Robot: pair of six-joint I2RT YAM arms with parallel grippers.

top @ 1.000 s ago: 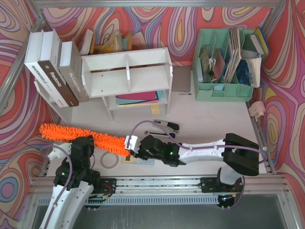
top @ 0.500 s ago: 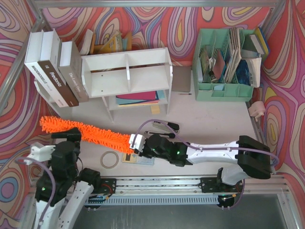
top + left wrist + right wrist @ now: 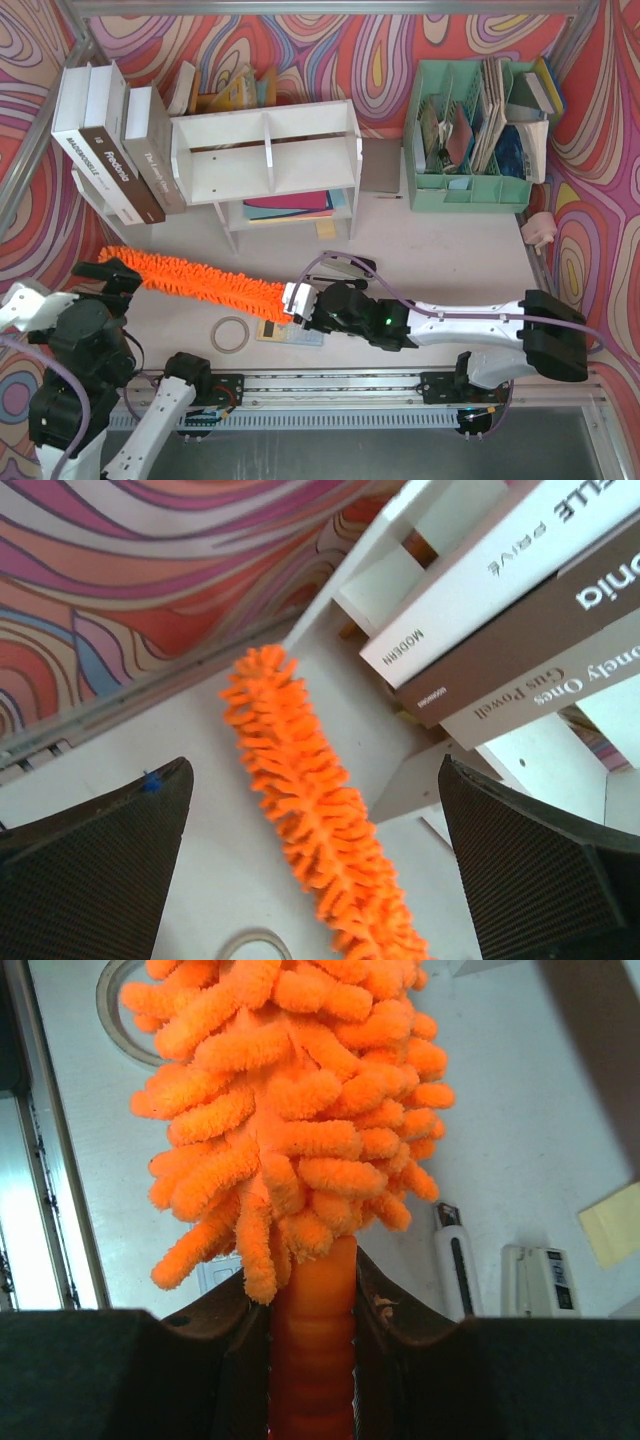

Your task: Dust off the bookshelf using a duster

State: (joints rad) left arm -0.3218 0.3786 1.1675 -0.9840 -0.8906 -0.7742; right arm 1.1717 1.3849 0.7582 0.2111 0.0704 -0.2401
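The orange fluffy duster (image 3: 195, 275) is held slantwise above the table in front of the white bookshelf (image 3: 265, 150). My right gripper (image 3: 293, 300) is shut on its ribbed orange handle (image 3: 312, 1340), and the fluffy head (image 3: 290, 1110) stretches away from the fingers. My left gripper (image 3: 110, 275) is wide open at the duster's far tip and holds nothing. In the left wrist view the duster (image 3: 300, 790) runs between the two spread fingers (image 3: 100, 860) without touching either.
Large books (image 3: 110, 140) lean against the shelf's left side. At the back right stands a mint-green file organizer (image 3: 470, 135). A tape roll (image 3: 231, 334), a stapler (image 3: 345, 265) and a flat calculator-like thing (image 3: 290, 333) lie near the duster's handle.
My left gripper opened, let go of the duster and drew back left and up. The right gripper kept its hold and shifted the duster slightly right.
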